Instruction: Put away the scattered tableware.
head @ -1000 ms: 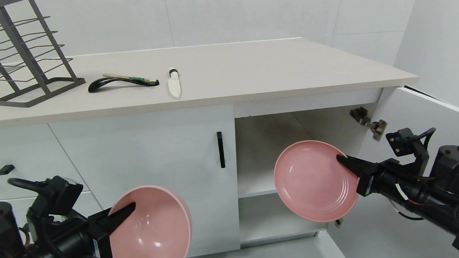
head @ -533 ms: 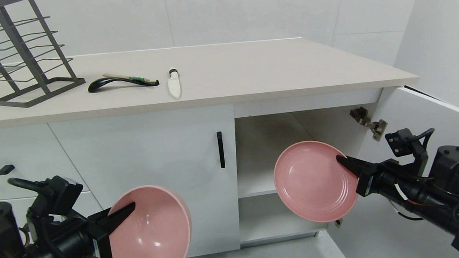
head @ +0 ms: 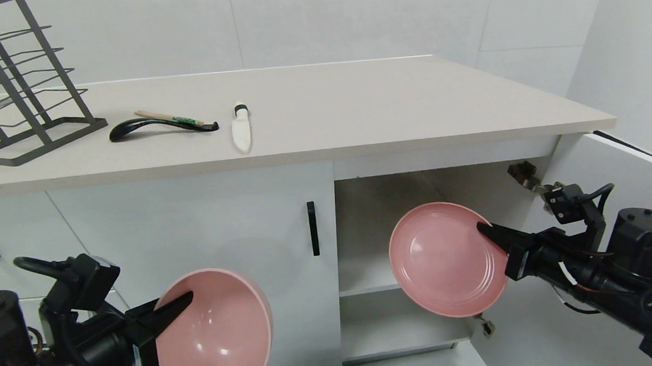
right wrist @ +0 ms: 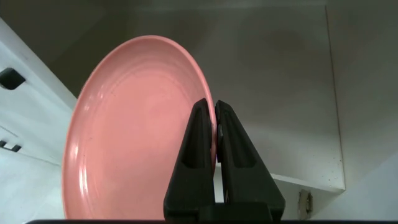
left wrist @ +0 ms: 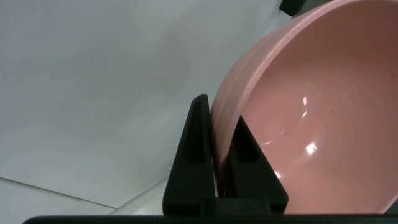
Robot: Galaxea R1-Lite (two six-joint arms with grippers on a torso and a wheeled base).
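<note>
1. Step in hand (judged): stowing. The right gripper [head: 488,235] was pinched on the rim of the round pink plastic plate [head: 447,260]. The plate was held on edge at 4 o'clock in the head view, before the open white cabinet compartment [head: 372,214].
2. The left gripper [head: 179,305] was clamped on the rim of the deep pink plastic bowl [head: 222,333], at 7 o'clock and well apart from the plate.
3. Next move (judged): carry the plate into the compartment, tip it flat onto the inner shelf [head: 364,273], then release it. The bowl follows.
4. The black ladle [head: 133,126] and white sheathed knife [head: 240,133] lay on the beige countertop [head: 383,102] at 11 o'clock, not yet stowed.
5. The wrist views resolved one finger on each face of each rim. The head view hid the far fingers.
</note>
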